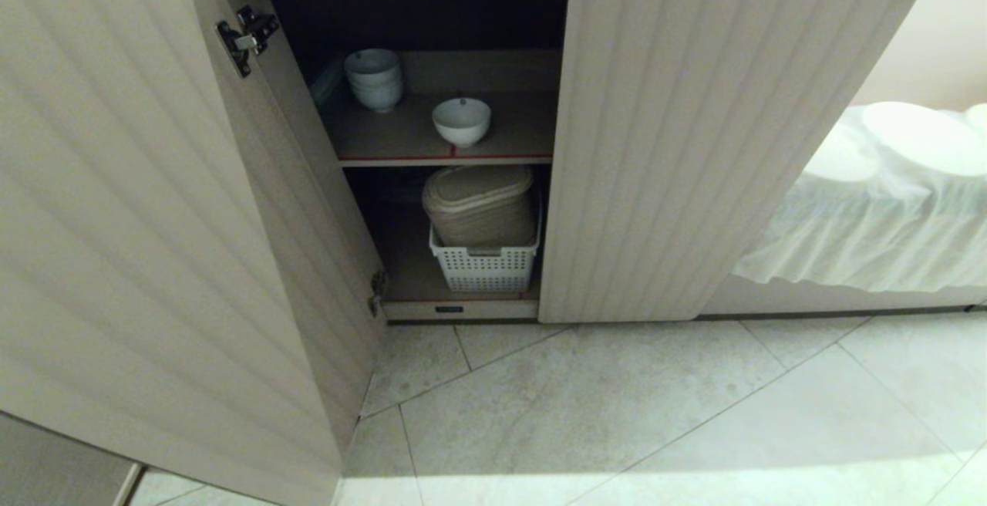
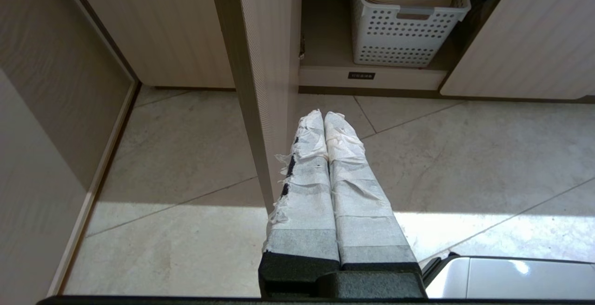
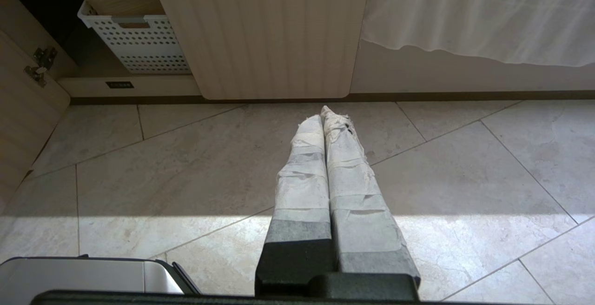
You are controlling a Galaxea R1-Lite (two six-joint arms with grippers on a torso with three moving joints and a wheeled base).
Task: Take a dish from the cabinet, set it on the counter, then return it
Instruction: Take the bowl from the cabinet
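Bowls sit inside the open cabinet (image 1: pixel 231 220): the dish (image 1: pixel 461 121), small, round and white, stands alone near the front edge of the upper shelf (image 1: pixel 509 139), with a stack of bowls (image 1: pixel 375 79) behind it to the left. Under that shelf a white basket (image 1: pixel 484 265) with holes holds a tan tub (image 1: pixel 480 204). Both arms hang low over the tiled floor (image 1: pixel 617 413), and the left gripper (image 2: pixel 324 116) and right gripper (image 3: pixel 323 114) have their taped fingers pressed together, grasping nothing.

White dish (image 1: pixel 461 121) sits upright on open cabinet's (image 1: pixel 632 136) upper, red-edged shelf.
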